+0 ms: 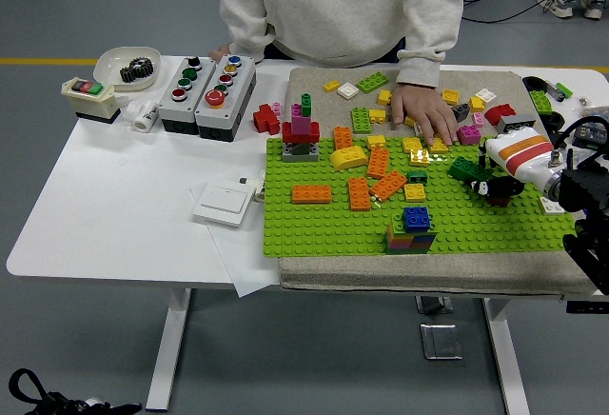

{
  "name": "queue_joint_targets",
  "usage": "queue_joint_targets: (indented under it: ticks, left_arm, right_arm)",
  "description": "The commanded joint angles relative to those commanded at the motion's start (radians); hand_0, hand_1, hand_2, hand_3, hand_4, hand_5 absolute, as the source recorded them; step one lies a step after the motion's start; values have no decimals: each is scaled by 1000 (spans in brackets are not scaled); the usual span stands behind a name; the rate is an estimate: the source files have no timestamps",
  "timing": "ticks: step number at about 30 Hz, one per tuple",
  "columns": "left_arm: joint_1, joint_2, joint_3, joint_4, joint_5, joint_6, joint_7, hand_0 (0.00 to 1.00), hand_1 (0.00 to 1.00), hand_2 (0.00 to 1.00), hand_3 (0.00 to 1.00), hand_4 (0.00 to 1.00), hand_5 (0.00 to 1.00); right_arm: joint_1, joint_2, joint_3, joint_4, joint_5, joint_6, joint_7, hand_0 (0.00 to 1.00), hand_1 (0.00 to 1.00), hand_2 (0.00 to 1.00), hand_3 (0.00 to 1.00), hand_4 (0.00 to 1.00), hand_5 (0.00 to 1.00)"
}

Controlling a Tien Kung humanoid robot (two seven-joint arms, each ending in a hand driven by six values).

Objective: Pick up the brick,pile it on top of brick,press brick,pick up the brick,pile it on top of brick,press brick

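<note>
— How many bricks lie on the green baseplate [324,220]?

— Five orange bricks: one flat at the left [311,193], one upright near the middle [359,193], one tilted [388,185], one above it [379,161] and one by the yellow curved piece [343,137]. The yellow curved piece [348,157] is single. There are about five small yellow bricks, one of them [415,191] just above the stack.

— And the stack?

— One stack [411,231] near the front edge of the plate: a blue brick on top, with green and mixed colours under it. A second small tower [301,131], red with pink and green on top, stands on a grey block at the plate's back left corner.

— What is the robot doing?

— Part of the left hand shows at the bottom left corner, and the right hand [497,185] is coming in from the right over the plate's right part. Its dark fingers are curled round a dark green brick [464,168], I think; the grip is small and partly hidden, so I cannot be certain the brick is clasped rather than merely touched.

— Anyone else?

— One person stands at the far side, one hand [424,113] flat among the loose bricks on the beige mat [314,82].

— Off the mat?

— Two button boxes [207,85], one white bowl [126,66] with a black gear, one white switch plate [226,202].
</note>
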Motion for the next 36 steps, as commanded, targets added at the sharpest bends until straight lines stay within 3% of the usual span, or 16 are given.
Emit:
queue_joint_targets:
  ticks: [10, 20, 24, 36]
  left_arm:
    - [7, -1, 2, 1, -6, 1, -2, 678, 736, 736, 587, 676, 654]
    - [21, -3, 0, 5, -5, 2, -4, 680, 736, 736, 587, 677, 655]
    - [30, -4, 2, 8, -11, 4, -8, 680, 737, 736, 587, 677, 655]
    - [58, -5, -8, 15, 0, 1, -9, 677, 732, 736, 588, 677, 655]
  right_arm:
    - [-4, -11, 10, 17, 12, -10, 15, 221, 258, 389, 406, 670, 619]
    - [-20, -60, 60, 77, 11, -32, 51, 217, 256, 379, 404, 669, 609]
    - [-32, -107, 86, 167, -1, -45, 69, 223, 260, 385, 411, 671, 578]
    - [-67, -283, 103, 568, 11, -106, 133, 245, 271, 392, 416, 677, 566]
